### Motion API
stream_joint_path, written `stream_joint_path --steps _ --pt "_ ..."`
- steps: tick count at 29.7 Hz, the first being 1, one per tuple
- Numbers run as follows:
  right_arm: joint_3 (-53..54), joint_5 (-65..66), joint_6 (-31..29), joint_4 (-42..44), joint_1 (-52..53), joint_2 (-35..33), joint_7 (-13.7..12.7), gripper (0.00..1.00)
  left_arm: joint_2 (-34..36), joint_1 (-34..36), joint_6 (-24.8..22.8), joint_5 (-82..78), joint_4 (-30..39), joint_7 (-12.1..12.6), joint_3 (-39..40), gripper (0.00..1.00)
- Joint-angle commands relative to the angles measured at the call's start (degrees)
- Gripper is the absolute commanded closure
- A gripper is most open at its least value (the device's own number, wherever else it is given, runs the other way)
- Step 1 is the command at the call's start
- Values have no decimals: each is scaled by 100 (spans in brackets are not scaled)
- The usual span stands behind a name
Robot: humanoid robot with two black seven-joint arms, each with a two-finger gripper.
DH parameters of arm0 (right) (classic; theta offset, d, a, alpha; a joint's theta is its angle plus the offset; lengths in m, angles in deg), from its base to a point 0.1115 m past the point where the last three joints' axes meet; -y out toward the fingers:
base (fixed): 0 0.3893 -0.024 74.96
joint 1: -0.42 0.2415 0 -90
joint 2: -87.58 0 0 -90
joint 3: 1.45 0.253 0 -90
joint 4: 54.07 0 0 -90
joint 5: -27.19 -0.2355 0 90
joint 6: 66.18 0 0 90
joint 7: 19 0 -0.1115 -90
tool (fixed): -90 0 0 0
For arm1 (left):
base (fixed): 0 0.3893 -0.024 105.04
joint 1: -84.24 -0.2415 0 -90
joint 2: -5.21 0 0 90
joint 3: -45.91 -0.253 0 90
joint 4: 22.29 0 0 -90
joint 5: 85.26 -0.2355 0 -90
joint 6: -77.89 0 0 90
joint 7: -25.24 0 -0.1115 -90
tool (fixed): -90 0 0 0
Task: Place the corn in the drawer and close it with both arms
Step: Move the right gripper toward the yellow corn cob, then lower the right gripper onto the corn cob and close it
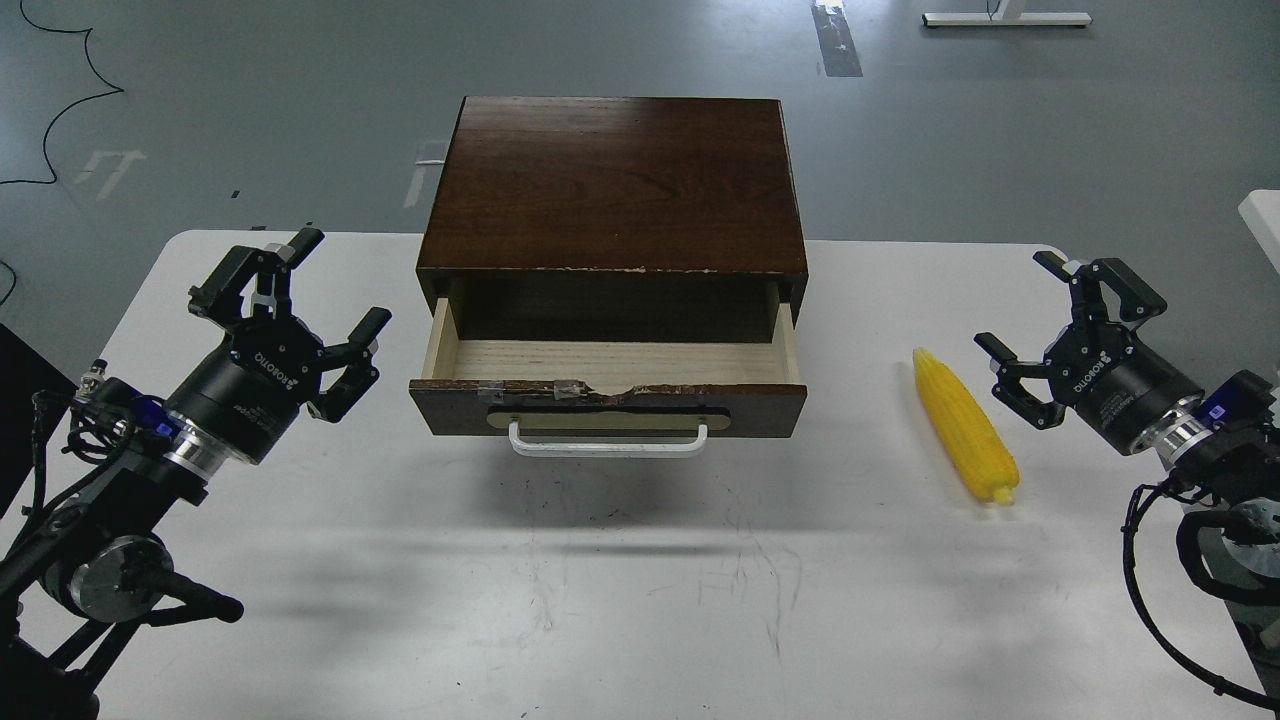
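Note:
The drawer (608,404) of a dark brown cabinet stands pulled out at the table's middle, with a white bar handle (607,443) and a bare pale wood floor inside. The yellow corn (965,426) lies on the table to the drawer's right, its tip pointing away from me. My right gripper (1040,320) hovers open just right of the corn, holding nothing. On the left side of the drawer, my left gripper (300,300) is also open and empty, a short way from the drawer's left corner.
The dark wooden cabinet (612,180) sits at the back centre of the white table (640,600). Grey floor with a black cable (60,110) lies beyond the table. A white object's edge (1262,225) shows at the far right.

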Motion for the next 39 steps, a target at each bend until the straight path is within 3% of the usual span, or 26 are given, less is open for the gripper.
stream_joint_path --steps 1,11,16,19,23,27,35,39 --pt "2 0 0 0 0 -1 0 0 -33 -19 11 0 6 -2 81 1" --pt "-33 236 0 -44 61 -159 0 0 -59 -28 -68 35 6 -10 89 1" --pt "-24 1226 0 -44 490 -588 0 0 -59 -19 -68 61 15 -159 98 1" --pt "-24 2308 382 -9 755 -818 0 0 -68 -19 -59 52 15 -177 98 1" --pt "-42 4660 1365 35 879 -888 0 0 -59 -19 -59 44 24 -168 89 1" --pt "-365 6025 2104 350 843 -828 0 0 -41 -10 -59 35 24 -168 89 1" --pt "-2043 6433 2984 1098 1089 -55 0 0 -24 -19 -59 8 41 -168 81 1" --pt "-2466 6433 3116 1177 1248 157 0 0 -15 -19 -68 8 41 -160 81 1"
